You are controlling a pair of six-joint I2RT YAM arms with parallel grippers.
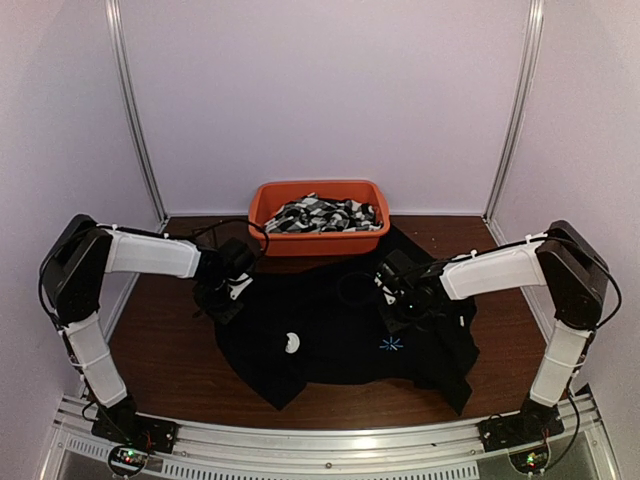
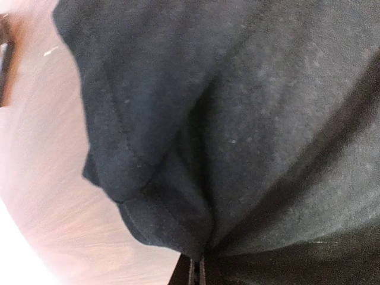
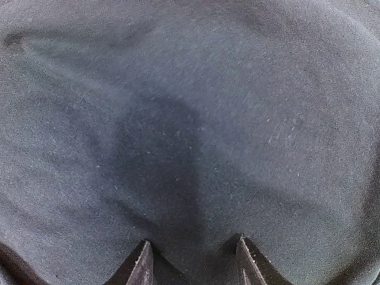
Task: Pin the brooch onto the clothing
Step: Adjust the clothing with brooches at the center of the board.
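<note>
The clothing, a plain black shirt (image 1: 340,330), lies spread on the brown table, with a light-blue starburst mark (image 1: 391,345) on its front. On the shirt left of centre is a small white crescent-shaped piece (image 1: 290,343); I cannot tell whether it is the brooch. My left gripper (image 1: 226,298) is at the shirt's left edge, shut on a bunched fold of the black cloth (image 2: 178,196). My right gripper (image 1: 402,312) hovers low over the shirt just above the starburst. Its fingertips (image 3: 141,264) stand apart, with only flat fabric (image 3: 190,148) between them.
An orange tub (image 1: 318,195) with black-and-white patterned fabrics (image 1: 325,213) stands at the back centre, touching the shirt's far edge. Bare brown table (image 1: 160,340) shows left and right of the shirt. White walls and metal posts enclose the cell.
</note>
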